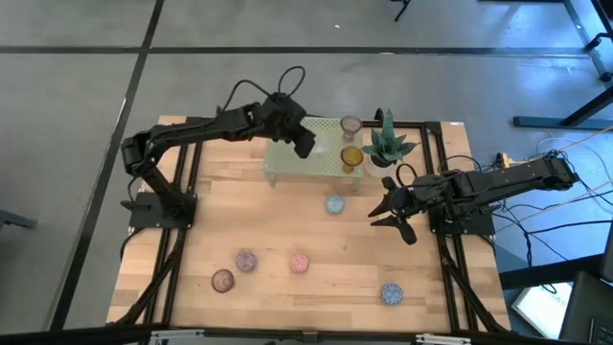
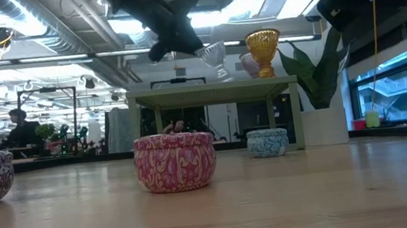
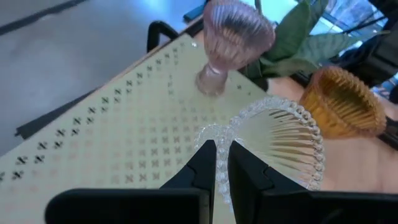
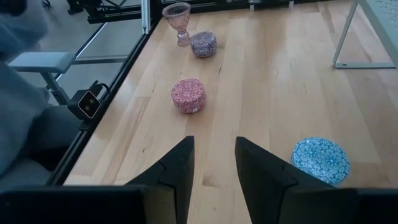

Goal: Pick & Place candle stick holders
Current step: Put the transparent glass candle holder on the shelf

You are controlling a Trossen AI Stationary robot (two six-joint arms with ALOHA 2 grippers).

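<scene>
Clear ribbed glass holder point(image 3: 281, 144), rim pinched in my closed left gripper point(image 3: 222, 163); I'd level it, lower onto pale green perforated stand point(image 3: 106, 130), 9 o'clock of amber holder point(image 3: 343, 102).

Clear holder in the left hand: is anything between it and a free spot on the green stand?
Nothing visible blocks it. The left hand holds the clear holder by its rim over bare stand top; the pink holder and amber holder stand farther along.
</scene>
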